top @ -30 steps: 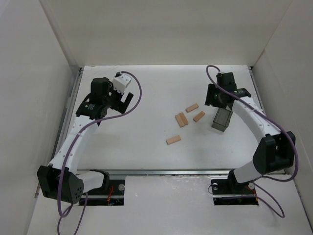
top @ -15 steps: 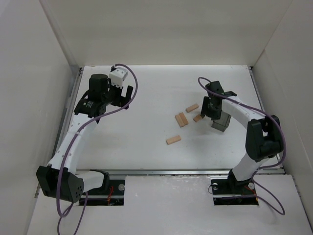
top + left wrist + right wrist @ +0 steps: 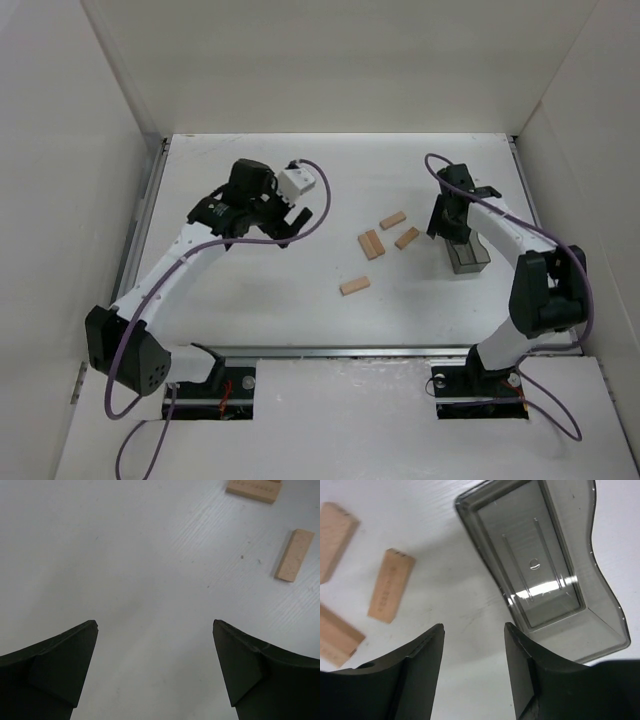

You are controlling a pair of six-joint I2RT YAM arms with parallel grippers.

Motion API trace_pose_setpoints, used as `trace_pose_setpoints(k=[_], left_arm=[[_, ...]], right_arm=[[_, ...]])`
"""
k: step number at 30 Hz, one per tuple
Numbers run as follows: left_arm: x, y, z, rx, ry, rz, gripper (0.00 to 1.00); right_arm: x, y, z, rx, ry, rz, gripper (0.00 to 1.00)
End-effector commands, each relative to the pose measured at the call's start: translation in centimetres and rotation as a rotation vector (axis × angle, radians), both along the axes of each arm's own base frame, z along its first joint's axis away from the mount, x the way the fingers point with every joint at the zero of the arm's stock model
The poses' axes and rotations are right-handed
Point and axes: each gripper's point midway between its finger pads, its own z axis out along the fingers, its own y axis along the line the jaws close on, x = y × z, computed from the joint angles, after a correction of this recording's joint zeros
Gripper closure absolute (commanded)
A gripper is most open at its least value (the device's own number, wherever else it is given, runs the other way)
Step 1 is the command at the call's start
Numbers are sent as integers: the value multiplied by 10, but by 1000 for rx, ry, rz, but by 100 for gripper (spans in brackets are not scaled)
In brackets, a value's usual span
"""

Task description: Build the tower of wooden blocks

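Several light tan wooden planks lie flat and loose on the white table: one (image 3: 393,220), one (image 3: 407,238), a side-by-side pair (image 3: 372,244) and a single one (image 3: 354,286). No tower stands. My left gripper (image 3: 292,220) hangs wide open left of the planks, over bare table (image 3: 155,625); two planks (image 3: 295,555) (image 3: 252,490) show ahead to its right. My right gripper (image 3: 447,225) is open with nothing between its fingers (image 3: 474,627), just left of the grey bin (image 3: 540,570). A plank (image 3: 391,585) lies to its left.
The small grey translucent bin (image 3: 467,258) lies open side up and empty on the table at the right, beside the right arm. White walls enclose the table on three sides. The arm bases sit at the near edge.
The left arm has swung right toward the planks, staying open. The right gripper, which was at the tilted bin, now stands beside it; the bin lies flat on the table.
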Motion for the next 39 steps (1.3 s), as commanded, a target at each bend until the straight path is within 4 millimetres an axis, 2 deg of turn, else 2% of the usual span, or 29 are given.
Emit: trace_pose_setpoints(k=[1,3,4,6,7,9,10,11,13,14,15,17,18,20,21,22,25,28,30,32,35,36,37,39], left_arm=[[-11,-37,6,97,-98,-144,1],[-17,-56,2,142,-131,-192,1],[-27,-79,-8,158,-125,-267,1],[-35,-97,-22,173,-95,-324,1],[-38,-113,-32,190,-73,-359,1],[-43,-129,-50,206,-30,-393,1],[-44,-136,-57,219,-16,-408,1],[-45,-148,-71,235,13,-424,1],[-52,-162,-79,221,44,-470,2],[-51,-163,-91,239,67,-472,2],[-53,-174,-89,220,53,-493,2],[-59,-182,-96,236,58,-512,2],[-61,-190,-105,254,66,-536,2],[-65,-194,-117,281,95,-552,3],[-66,-194,-132,304,135,-545,5],[-66,-202,-133,298,136,-546,5],[-68,-204,-151,326,200,-537,13],[-74,-203,-161,329,243,-541,16],[-81,-194,-170,352,271,-557,17],[-80,-186,-171,372,241,-560,17],[-80,-176,-172,380,245,-558,17],[-82,-173,-177,390,247,-568,17],[-81,-175,-177,385,239,-568,20],[-82,-169,-189,413,265,-552,25]], right_arm=[[13,19,49,51,-166,95,43],[15,32,68,81,-224,152,41],[19,35,83,99,-269,160,39],[19,40,117,132,-367,175,34],[23,38,137,145,-420,158,32],[23,28,159,159,-466,115,22],[25,23,178,160,-504,102,19],[22,25,181,171,-497,111,14],[24,23,191,185,-515,99,12],[25,19,195,196,-524,91,11],[26,24,197,226,-530,103,11],[30,22,201,249,-548,103,11],[33,25,205,262,-564,115,11],[35,30,197,287,-540,122,11],[37,30,199,288,-551,123,11],[38,32,196,296,-539,130,11],[40,33,192,310,-526,133,11],[40,35,190,319,-526,140,11],[40,34,190,313,-526,148,11],[41,32,189,301,-528,138,11],[36,29,197,293,-557,133,11],[32,29,205,294,-580,136,11],[32,27,204,286,-589,130,11],[26,24,209,279,-607,125,11]])
